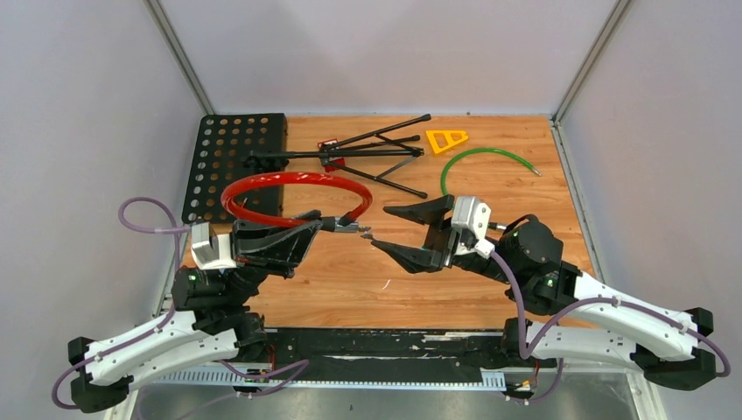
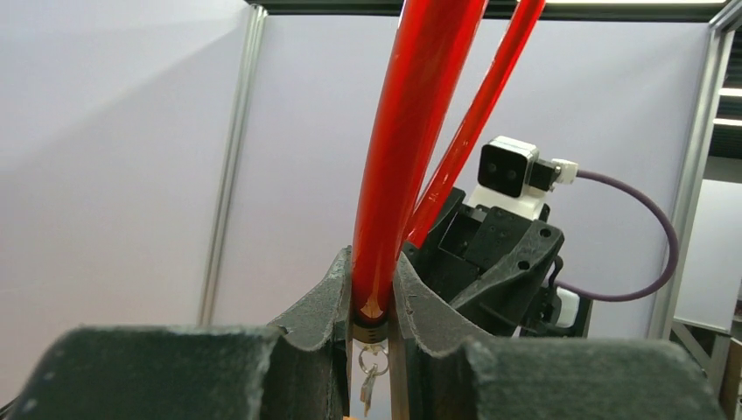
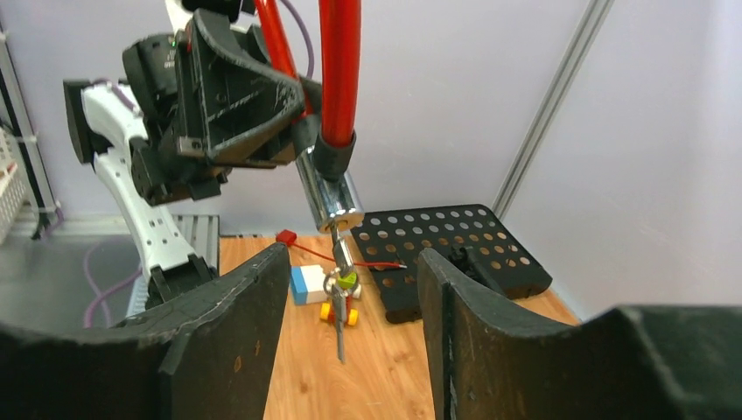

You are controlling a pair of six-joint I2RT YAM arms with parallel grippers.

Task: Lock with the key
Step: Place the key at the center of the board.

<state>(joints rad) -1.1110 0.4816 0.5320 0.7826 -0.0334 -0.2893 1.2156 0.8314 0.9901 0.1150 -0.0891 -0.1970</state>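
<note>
Right wrist view: the key (image 3: 341,258), apparently seated in the red cable lock (image 3: 339,79) clamped mid-scene by the left gripper (image 1: 325,226), is faced by the right gripper (image 1: 381,227), jaws parted; turning is left.

Looped red cable lock (image 2: 407,157) midair left of centre; chrome cylinder (image 3: 336,200) tilted down, key (image 3: 340,259) in its end.

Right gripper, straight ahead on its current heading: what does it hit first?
Most likely the key hanging from the red cable lock, which sits between the open jaws of the right gripper; depth is unclear.
</note>
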